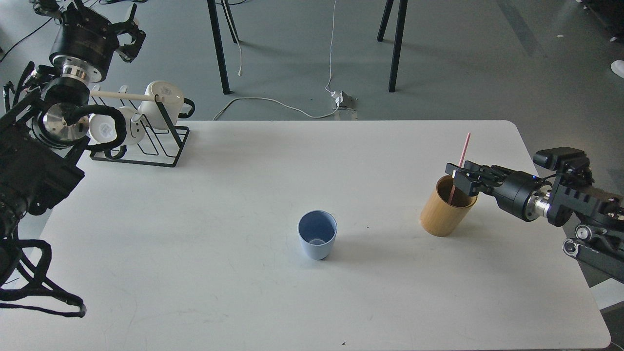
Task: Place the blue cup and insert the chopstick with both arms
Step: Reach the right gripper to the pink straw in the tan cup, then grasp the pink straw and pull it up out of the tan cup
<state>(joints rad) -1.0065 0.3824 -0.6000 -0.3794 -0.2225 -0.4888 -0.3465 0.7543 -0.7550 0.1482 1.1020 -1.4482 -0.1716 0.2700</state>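
A: Cup (317, 235) is sitting upright just below the middle of the frame, mouth open, apart from everything else on the table (243, 204).

B: And the chopstick (461, 163)?

A: It is standing in the bamboo holder (446, 207) at center right, leaning slightly, its pink top sticking out above the rim. Its lower end is hiding inside the holder.

B: Is the right gripper (459, 178) holding it?

A: The gripper is reaching in from the right edge and closing around the stick just above the holder's rim. The fingers are dark and overlapping, so the exact contact is hard to make out, but they are pinching it.

B: Left side?

A: The left gripper (127, 35) is hanging at the upper left, over the floor beyond the table. Its fingers are looking spread, holding nothing. The arm is covering part of the mug rack (161, 146) and the white mugs (163, 97) there, and its lower links are getting cut off by the left edge.
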